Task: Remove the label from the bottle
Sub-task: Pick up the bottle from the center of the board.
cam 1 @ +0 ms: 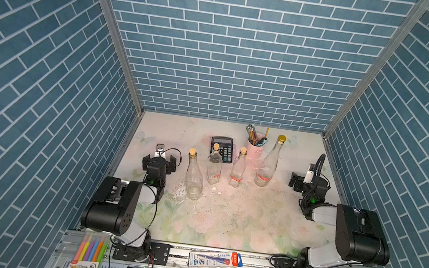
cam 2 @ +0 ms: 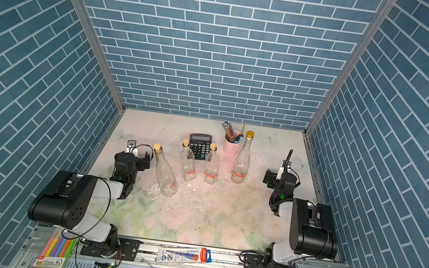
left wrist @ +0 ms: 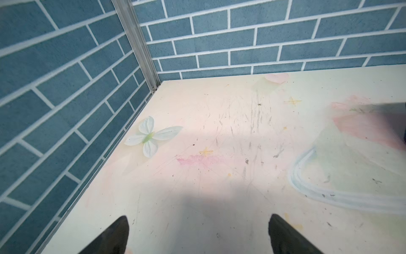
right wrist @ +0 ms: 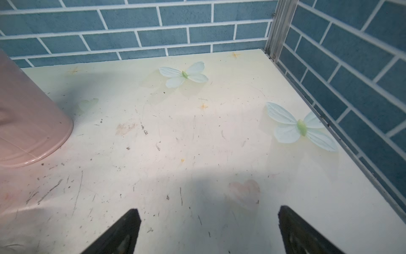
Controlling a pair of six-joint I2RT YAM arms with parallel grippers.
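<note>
Several clear glass bottles stand in a row across the middle of the table in both top views. The nearest, corked bottle (cam 1: 194, 178) is at the left and shows a red label (cam 2: 172, 185) low on its side. Two small corked bottles (cam 1: 214, 167) (cam 1: 237, 173) and a tall gold-capped bottle (cam 1: 268, 163) each wear a red label (cam 1: 264, 177) near the base. My left gripper (cam 1: 161, 158) (left wrist: 198, 216) is open and empty, left of the row. My right gripper (cam 1: 303, 180) (right wrist: 208, 208) is open and empty, right of the row.
A black calculator (cam 1: 222, 148) and a pink pencil cup (cam 1: 255, 145) (right wrist: 28, 123) stand behind the bottles. White scraps (cam 1: 213, 188) lie near the left bottle. A highlighter pack (cam 1: 89, 253) and a flat box (cam 1: 215, 259) rest on the front rail. Blue walls enclose three sides.
</note>
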